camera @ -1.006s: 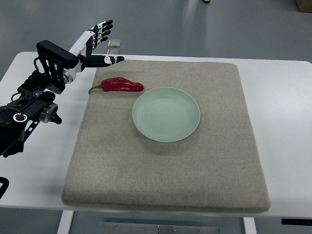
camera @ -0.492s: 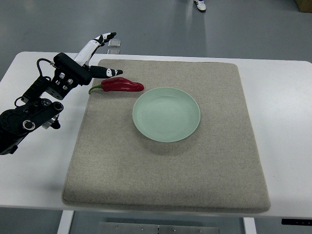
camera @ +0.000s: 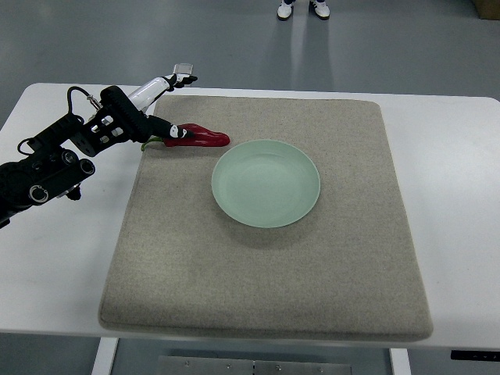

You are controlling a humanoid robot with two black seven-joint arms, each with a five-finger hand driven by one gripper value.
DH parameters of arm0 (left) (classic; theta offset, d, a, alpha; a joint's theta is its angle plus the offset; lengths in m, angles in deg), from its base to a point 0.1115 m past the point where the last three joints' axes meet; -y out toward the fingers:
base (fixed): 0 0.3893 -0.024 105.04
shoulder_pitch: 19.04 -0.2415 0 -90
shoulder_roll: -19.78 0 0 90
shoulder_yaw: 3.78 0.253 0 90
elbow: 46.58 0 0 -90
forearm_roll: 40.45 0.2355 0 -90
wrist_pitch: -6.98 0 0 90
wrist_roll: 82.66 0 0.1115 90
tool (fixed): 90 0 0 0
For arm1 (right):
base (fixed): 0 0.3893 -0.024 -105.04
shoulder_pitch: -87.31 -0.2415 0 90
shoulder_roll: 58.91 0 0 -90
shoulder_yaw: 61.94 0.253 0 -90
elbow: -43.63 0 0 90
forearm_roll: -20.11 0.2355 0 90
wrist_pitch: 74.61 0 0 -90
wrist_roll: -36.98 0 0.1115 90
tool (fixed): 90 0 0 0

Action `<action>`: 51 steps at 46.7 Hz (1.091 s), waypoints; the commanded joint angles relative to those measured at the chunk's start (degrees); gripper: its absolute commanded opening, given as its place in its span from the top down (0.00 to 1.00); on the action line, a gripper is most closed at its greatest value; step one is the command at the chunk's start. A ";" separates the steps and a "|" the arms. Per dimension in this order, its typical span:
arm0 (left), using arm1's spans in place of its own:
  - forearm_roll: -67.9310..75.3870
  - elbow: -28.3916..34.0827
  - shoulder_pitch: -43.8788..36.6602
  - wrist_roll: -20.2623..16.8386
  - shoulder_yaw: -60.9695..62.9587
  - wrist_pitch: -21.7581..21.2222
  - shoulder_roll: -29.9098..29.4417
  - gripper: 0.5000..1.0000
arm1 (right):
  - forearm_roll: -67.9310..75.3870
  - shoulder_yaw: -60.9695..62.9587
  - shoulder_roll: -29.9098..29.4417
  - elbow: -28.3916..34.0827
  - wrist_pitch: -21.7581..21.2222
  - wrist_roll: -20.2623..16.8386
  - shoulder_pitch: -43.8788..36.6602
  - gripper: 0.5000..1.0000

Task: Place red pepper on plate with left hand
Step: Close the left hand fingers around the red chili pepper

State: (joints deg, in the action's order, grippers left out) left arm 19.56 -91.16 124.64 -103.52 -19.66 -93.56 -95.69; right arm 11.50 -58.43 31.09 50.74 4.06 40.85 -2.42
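1. At the far left, a black robot arm (camera: 55, 160) reaches in across a white table (camera: 55, 258), ending in the left hand (camera: 152, 109) at the back left corner of a grey felt mat (camera: 266, 281)

2. The hand is spread: its long fingers (camera: 168, 80) point away over the mat's back edge, while the thumb (camera: 168, 131) lies low against the stem end of the pepper. It grips nothing yet

3. The red pepper (camera: 199, 137) lies flat on the mat, just right of the hand, its tip pointing right toward the plate and stopping just short of its rim

4. The pale green plate (camera: 266, 183) sits empty, right of the pepper, near the mat's middle

5. To grasp well, the hand likely needs to lower so the fingers come down behind the pepper and close toward the thumb, pinching the thick body rather than the thin stem. Pushing sideways could roll it away

6. The right hand is out of view
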 commanded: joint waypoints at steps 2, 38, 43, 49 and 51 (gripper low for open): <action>0.19 0.11 1.78 0.13 2.96 -0.01 -0.54 0.23 | 0.00 0.00 0.00 0.00 0.00 0.00 0.00 0.14; 8.54 0.11 3.36 0.04 7.97 -0.97 -1.60 0.30 | 0.00 0.00 0.00 0.00 0.00 0.00 0.00 0.14; 8.54 0.11 3.27 0.04 7.97 -0.97 -1.51 0.32 | 0.00 0.00 0.00 0.00 0.00 0.00 0.00 0.14; 8.54 0.11 3.36 0.04 8.24 -1.06 -1.33 0.36 | 0.00 0.00 0.00 0.00 0.00 0.00 0.00 0.14; 8.54 0.11 3.36 0.04 8.76 -1.24 -1.33 0.38 | 0.00 0.00 0.00 0.00 0.00 0.00 0.00 0.14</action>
State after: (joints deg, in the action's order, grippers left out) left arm 28.11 -91.06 127.99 -103.49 -11.50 -94.61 -97.04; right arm 11.50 -58.43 31.09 50.75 4.05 40.85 -2.42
